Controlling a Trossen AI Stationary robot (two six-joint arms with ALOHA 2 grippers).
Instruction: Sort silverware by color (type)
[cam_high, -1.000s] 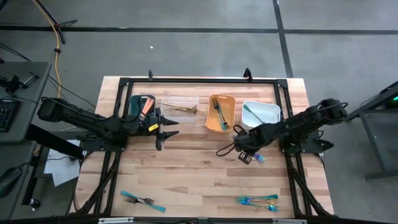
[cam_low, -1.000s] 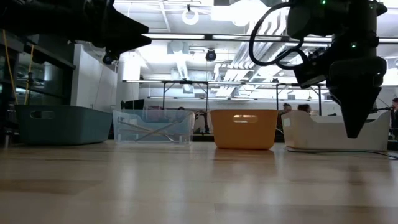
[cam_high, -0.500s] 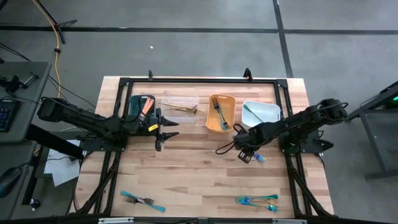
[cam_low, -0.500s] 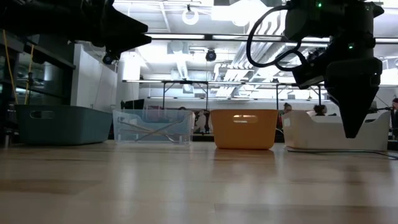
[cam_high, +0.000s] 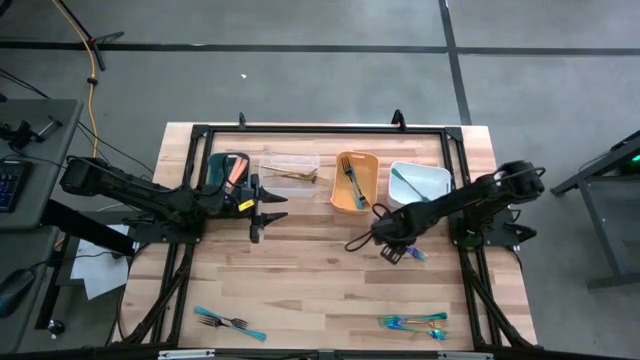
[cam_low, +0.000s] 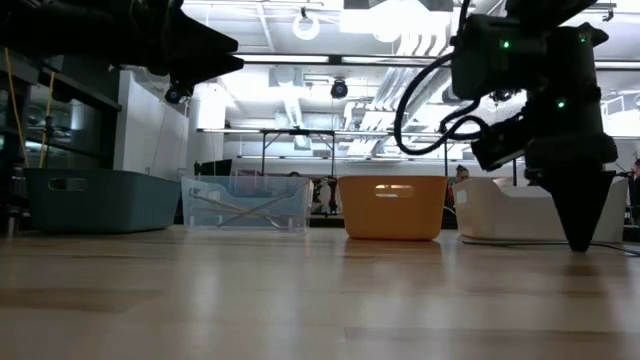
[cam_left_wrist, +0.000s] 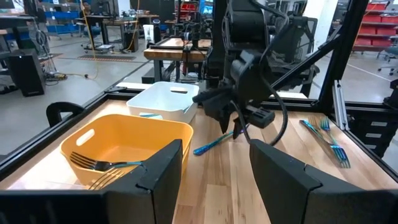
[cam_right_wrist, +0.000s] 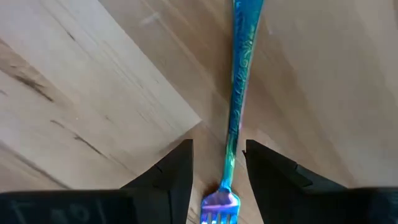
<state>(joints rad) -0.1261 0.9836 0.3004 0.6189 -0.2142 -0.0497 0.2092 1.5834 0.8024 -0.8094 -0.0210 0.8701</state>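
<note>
Right wrist view: hovering over the tabletop (cam_right_wrist: 93, 74) with right tool (cam_right_wrist: 217, 163) fingers apart, straddling a teal-blue fork (cam_right_wrist: 236, 112) lying flat between them, handle running toward 12 o'clock, tines nearest the tool.

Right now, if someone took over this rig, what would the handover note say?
Right tool: open, straddling a teal fork lying on the table in front of the white bin.
Left tool: open, empty, waiting by the clear bin.
Done: utensils lie in the bins, including a fork in the orange bin.
Left: this fork, the loose forks at the near-left edge and the near-right edge.
</note>
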